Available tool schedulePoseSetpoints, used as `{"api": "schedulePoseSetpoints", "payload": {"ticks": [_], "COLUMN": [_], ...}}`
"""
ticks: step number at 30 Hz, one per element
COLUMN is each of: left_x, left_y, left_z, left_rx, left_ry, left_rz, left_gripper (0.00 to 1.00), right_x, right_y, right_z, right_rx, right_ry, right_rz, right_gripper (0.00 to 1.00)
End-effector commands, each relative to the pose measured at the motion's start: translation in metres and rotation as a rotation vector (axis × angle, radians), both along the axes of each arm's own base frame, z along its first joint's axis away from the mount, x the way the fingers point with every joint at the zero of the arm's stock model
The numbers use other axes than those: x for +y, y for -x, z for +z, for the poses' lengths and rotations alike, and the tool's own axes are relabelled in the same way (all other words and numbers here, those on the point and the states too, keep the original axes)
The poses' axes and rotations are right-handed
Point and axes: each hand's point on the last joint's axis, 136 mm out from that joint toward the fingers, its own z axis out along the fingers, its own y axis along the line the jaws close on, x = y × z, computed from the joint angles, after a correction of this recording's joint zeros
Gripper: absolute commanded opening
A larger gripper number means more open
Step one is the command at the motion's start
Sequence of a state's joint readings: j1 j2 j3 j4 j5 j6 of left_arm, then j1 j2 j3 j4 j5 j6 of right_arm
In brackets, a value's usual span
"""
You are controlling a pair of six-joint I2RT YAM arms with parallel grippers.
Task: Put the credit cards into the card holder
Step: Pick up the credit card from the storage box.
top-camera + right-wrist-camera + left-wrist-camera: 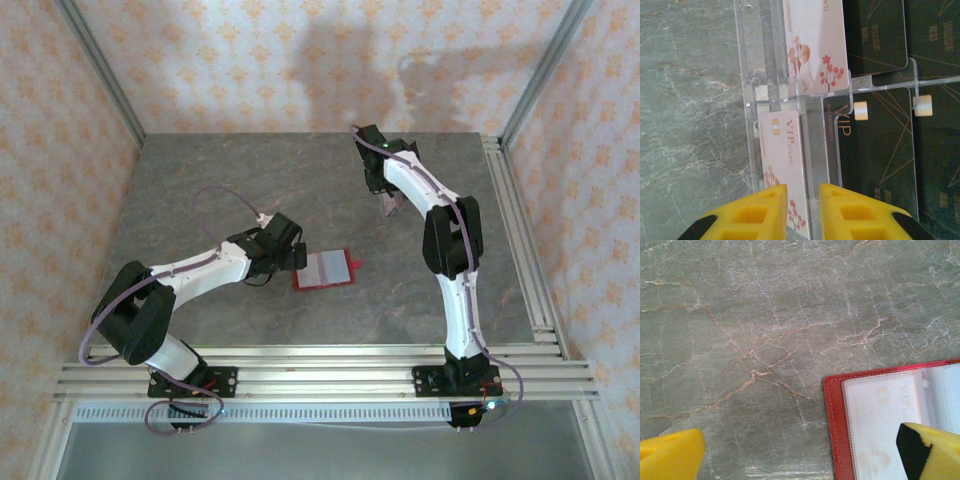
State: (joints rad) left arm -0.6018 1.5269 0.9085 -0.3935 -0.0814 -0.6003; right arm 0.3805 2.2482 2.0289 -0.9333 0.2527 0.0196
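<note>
Top external: the wallet [323, 270] lies open and flat on the table [220, 180], lining up. I judge that is so a card can slide straight into a pocket. My left claw [292, 262] sits at the wallet's left edge, probably to pin it in place. My right claw [390, 184] is well beyond the wallet, toward the back and right, pointing down.

Left wrist: my left claw is spread wide and holds nothing. One yellow finger [932, 450] hangs over the wallet's clear pocket, and the other is over bare table off the wallet's left edge. Neither touches down.

Right wrist: the cards meant for the wallet sit in tiers in a clear rack [770, 95], each in its own slot, it seems so that one edge stays free to pinch. My right claw's fingers [755, 212] stand at a narrow gap, straddling the edge of a pale card [780, 150] printed "VIP". Dark cards [880, 165] fill the neighbouring slots. The pads are not yet clamped on the pale card.
</note>
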Motion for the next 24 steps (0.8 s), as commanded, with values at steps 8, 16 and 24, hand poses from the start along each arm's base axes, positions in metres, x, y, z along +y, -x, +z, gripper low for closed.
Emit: {"api": "schedulePoseSetpoints", "payload": {"ticks": [8, 16, 24], "left_x": [0.004, 0.003, 0.002], "left_y": [-0.004, -0.005, -0.004], "left_z": [0.002, -0.001, -0.001], "left_rx": [0.002, 0.01, 0.011], "left_ry": [-0.009, -0.005, -0.004], "left_rz": [0.001, 0.002, 0.002], "left_gripper": [1.0, 1.0, 1.0], "right_x": [-0.023, -0.023, -0.019], "right_y": [-0.008, -0.009, -0.008], "right_z": [-0.01, -0.016, -0.014], "right_rx": [0.04, 0.056, 0.061], "right_ry": [0.067, 0.047, 0.015], "right_rz": [-0.028, -0.029, -0.022], "right_gripper": [0.15, 0.05, 0.0]}}
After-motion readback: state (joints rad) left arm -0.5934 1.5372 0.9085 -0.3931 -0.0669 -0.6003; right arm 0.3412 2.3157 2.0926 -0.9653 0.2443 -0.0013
